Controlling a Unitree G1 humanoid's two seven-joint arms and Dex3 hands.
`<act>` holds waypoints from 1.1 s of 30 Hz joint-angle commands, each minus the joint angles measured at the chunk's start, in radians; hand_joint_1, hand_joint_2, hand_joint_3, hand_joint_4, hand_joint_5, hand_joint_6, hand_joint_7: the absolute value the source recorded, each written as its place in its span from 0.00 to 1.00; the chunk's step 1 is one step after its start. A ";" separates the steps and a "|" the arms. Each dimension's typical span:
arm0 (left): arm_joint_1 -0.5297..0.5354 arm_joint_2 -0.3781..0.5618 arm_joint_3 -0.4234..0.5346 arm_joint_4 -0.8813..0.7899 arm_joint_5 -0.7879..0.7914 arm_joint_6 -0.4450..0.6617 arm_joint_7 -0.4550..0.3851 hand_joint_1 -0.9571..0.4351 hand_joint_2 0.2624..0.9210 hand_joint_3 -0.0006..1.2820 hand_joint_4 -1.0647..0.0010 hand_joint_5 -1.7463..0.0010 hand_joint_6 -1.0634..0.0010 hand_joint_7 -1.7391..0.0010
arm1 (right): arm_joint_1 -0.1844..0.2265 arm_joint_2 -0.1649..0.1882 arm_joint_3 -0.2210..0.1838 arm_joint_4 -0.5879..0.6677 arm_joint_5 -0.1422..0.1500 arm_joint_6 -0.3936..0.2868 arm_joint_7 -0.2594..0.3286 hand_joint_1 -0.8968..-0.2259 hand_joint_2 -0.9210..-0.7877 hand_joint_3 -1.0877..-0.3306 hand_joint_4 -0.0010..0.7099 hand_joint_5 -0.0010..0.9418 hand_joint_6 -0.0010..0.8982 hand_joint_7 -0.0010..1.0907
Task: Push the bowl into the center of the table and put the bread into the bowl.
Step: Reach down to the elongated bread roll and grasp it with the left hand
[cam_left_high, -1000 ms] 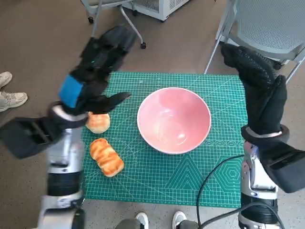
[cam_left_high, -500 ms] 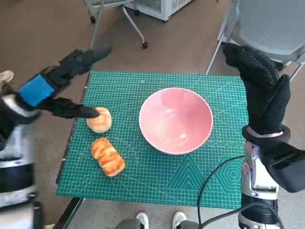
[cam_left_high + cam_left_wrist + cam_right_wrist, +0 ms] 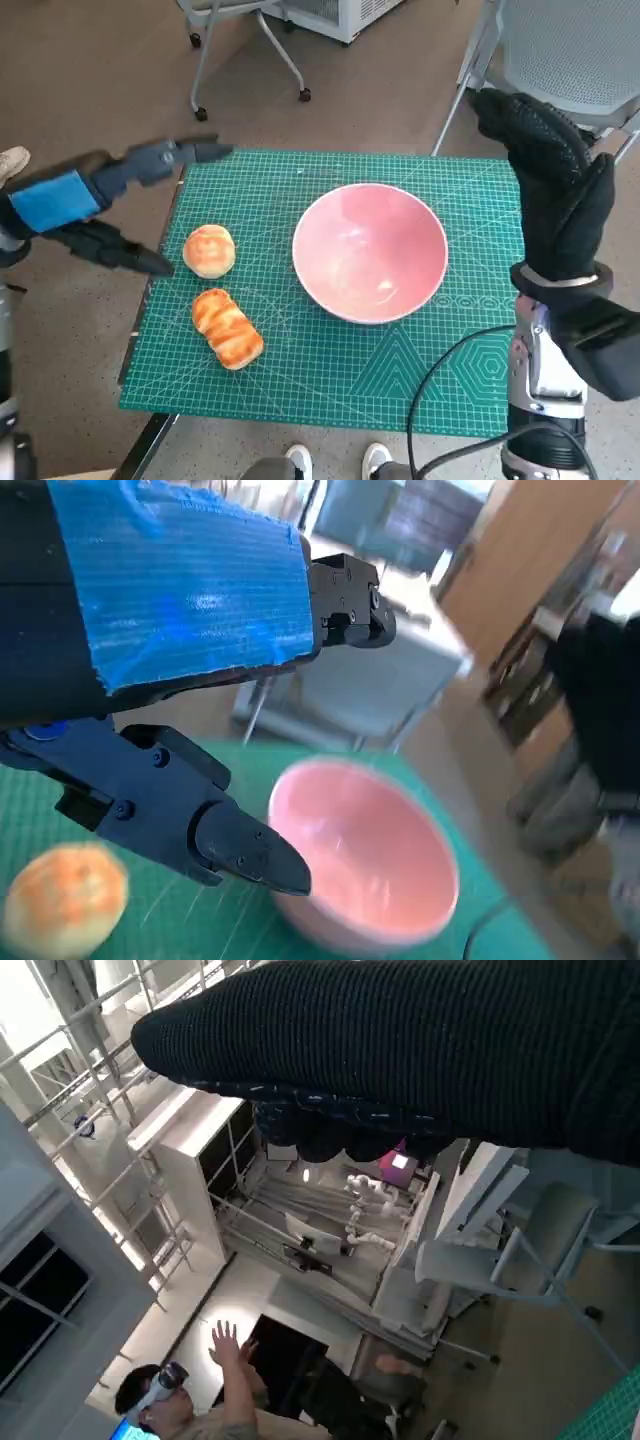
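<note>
Bowl looks centred on the worktop already. Our left hand, fingers spread and empty, is still high above the table, short of the round bread beside the bowl. Right hand parked raised beside bowl, fingers' state unclear.

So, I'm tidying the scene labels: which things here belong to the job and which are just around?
Job:
pink round bowl
round golden bun
long glazed bread roll
green gridded cutting mat
left hand

Just around:
grey mesh chair
black cable
white shoes

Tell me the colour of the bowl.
Pink: the bowl shows best in the head view.
</note>
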 commanded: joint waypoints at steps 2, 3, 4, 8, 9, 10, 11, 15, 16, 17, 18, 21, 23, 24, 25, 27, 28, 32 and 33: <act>0.035 0.044 -0.024 -0.057 0.007 0.050 -0.044 0.71 0.75 0.01 0.94 1.00 0.90 0.87 | 0.010 -0.001 -0.006 0.004 0.010 0.017 -0.004 0.31 0.00 0.53 0.29 0.01 0.08 0.51; 0.041 0.049 -0.028 -0.067 0.013 0.056 -0.048 0.71 0.75 0.01 0.95 1.00 0.89 0.88 | 0.011 -0.001 -0.007 0.003 0.011 0.018 -0.004 0.31 0.00 0.54 0.29 0.01 0.08 0.51; 0.046 0.052 -0.031 -0.074 0.017 0.061 -0.050 0.71 0.75 0.01 0.95 1.00 0.89 0.89 | 0.011 -0.002 -0.007 0.003 0.012 0.018 -0.004 0.31 0.00 0.54 0.30 0.01 0.08 0.51; 0.068 0.066 -0.046 -0.103 0.030 0.082 -0.063 0.71 0.75 0.01 0.95 1.00 0.88 0.91 | 0.013 0.000 -0.007 -0.001 0.012 0.022 -0.006 0.31 0.00 0.54 0.30 0.01 0.08 0.51; 0.073 0.070 -0.051 -0.109 0.033 0.088 -0.067 0.71 0.76 0.01 0.96 1.00 0.87 0.91 | 0.014 0.001 -0.007 -0.004 0.012 0.024 -0.007 0.31 0.00 0.54 0.30 0.01 0.08 0.51; 0.077 0.072 -0.054 -0.113 0.036 0.091 -0.069 0.70 0.76 0.01 0.96 1.00 0.87 0.91 | 0.015 0.001 -0.007 -0.007 0.012 0.025 -0.008 0.31 0.00 0.54 0.30 0.01 0.08 0.51; 0.080 0.074 -0.059 -0.118 0.041 0.096 -0.072 0.70 0.76 0.01 0.96 1.00 0.87 0.92 | 0.017 0.002 -0.006 -0.009 0.011 0.027 -0.009 0.31 0.00 0.54 0.30 0.01 0.08 0.51; 0.091 0.081 -0.077 -0.131 0.067 0.103 -0.080 0.69 0.77 0.02 0.97 1.00 0.86 0.93 | 0.023 0.002 -0.006 -0.016 0.011 0.028 -0.009 0.30 0.00 0.54 0.30 0.01 0.08 0.50; 0.093 0.081 -0.080 -0.133 0.073 0.101 -0.080 0.68 0.77 0.02 0.97 1.00 0.86 0.93 | 0.024 0.002 -0.007 -0.017 0.011 0.028 -0.008 0.30 0.00 0.54 0.30 0.01 0.08 0.50; 0.094 0.082 -0.082 -0.134 0.076 0.100 -0.080 0.68 0.77 0.02 0.97 1.00 0.86 0.93 | 0.024 0.002 -0.007 -0.017 0.011 0.029 -0.008 0.30 0.00 0.54 0.30 0.01 0.08 0.50; 0.097 0.082 -0.085 -0.136 0.082 0.096 -0.080 0.68 0.77 0.02 0.97 1.00 0.86 0.93 | 0.025 0.001 -0.007 -0.017 0.011 0.029 -0.008 0.30 0.00 0.54 0.30 0.01 0.08 0.50; 0.110 0.080 -0.102 -0.141 0.109 0.079 -0.078 0.67 0.77 0.02 0.97 1.00 0.85 0.94 | 0.027 0.001 -0.009 -0.015 0.015 0.025 -0.004 0.29 0.00 0.54 0.30 0.01 0.08 0.50; 0.117 0.080 -0.111 -0.144 0.124 0.073 -0.075 0.66 0.77 0.02 0.96 1.00 0.85 0.95 | 0.028 0.001 -0.010 -0.014 0.016 0.023 -0.002 0.28 0.00 0.54 0.30 0.01 0.08 0.50; 0.120 0.079 -0.114 -0.145 0.130 0.071 -0.074 0.66 0.77 0.02 0.96 1.00 0.85 0.95 | 0.029 0.000 -0.010 -0.014 0.016 0.023 -0.002 0.28 0.00 0.54 0.30 0.01 0.08 0.50; 0.124 0.076 -0.121 -0.144 0.140 0.064 -0.072 0.66 0.77 0.02 0.96 1.00 0.85 0.95 | 0.030 0.000 -0.010 -0.014 0.016 0.022 -0.001 0.28 0.00 0.54 0.30 0.01 0.08 0.50; 0.130 0.070 -0.133 -0.142 0.156 0.053 -0.068 0.66 0.77 0.02 0.95 1.00 0.84 0.95 | 0.031 -0.001 -0.010 -0.015 0.014 0.022 -0.001 0.28 0.00 0.54 0.29 0.01 0.07 0.50; 0.132 0.068 -0.138 -0.141 0.162 0.049 -0.066 0.66 0.77 0.02 0.95 0.99 0.83 0.95 | 0.031 -0.002 -0.010 -0.015 0.014 0.022 -0.001 0.27 0.00 0.54 0.29 0.00 0.07 0.50; 0.139 0.062 -0.164 -0.136 0.198 0.029 -0.058 0.65 0.77 0.03 0.93 0.99 0.82 0.96 | 0.032 -0.003 -0.009 -0.018 0.012 0.025 -0.002 0.27 0.00 0.54 0.28 0.00 0.07 0.50; 0.141 0.061 -0.172 -0.134 0.208 0.025 -0.056 0.65 0.77 0.03 0.93 0.99 0.81 0.96 | 0.033 -0.004 -0.009 -0.019 0.011 0.024 -0.002 0.27 0.00 0.54 0.28 0.00 0.07 0.50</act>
